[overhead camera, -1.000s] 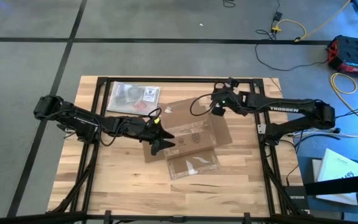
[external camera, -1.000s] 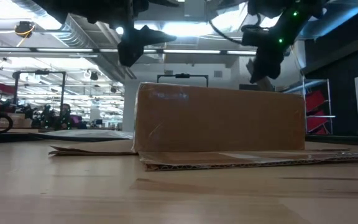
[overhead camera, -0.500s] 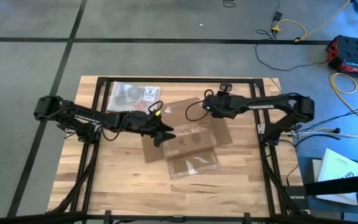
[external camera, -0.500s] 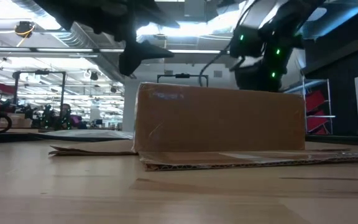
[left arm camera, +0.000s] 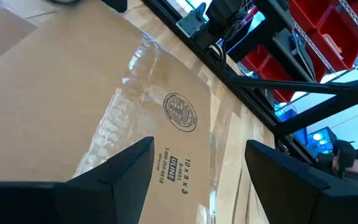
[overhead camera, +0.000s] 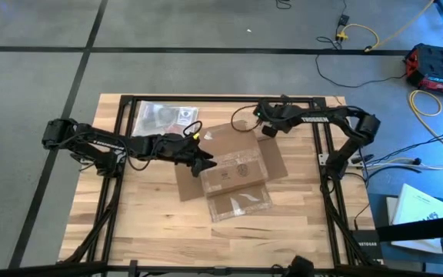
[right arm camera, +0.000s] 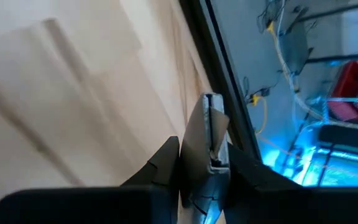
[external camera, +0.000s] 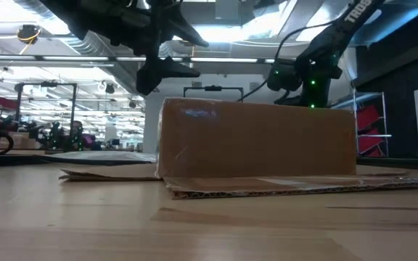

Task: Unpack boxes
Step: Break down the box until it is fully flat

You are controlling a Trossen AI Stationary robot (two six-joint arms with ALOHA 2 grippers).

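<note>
A shallow cardboard box (overhead camera: 233, 171) lies flaps-out in the middle of the wooden bench (overhead camera: 129, 231), strips of clear tape shining along its top seam. The left gripper (overhead camera: 204, 164) hovers well above the box's far-left corner, its fingers (left arm camera: 120, 177) spread with nothing between them; the printed round seal and the taped seam lie straight ahead of the tips, which suggests the arm is lining up to work the lid or tape. The right gripper (overhead camera: 268, 128) sits off the box's far edge, near the bench's black frame. Its fingers (right arm camera: 166, 165) are pressed against a thin flat grey piece (right arm camera: 205, 140), seemingly a sliver of card or a small blade; what it is cannot be told. Holding it clear of the box would keep it out of the left arm's way. A clear plastic bag (overhead camera: 160, 118) with a small red-and-blue object (overhead camera: 182, 116) inside rests at the far left corner, well apart from both sets of fingers. The box's flaps lie spread on the bench, so it has already been opened.
</note>
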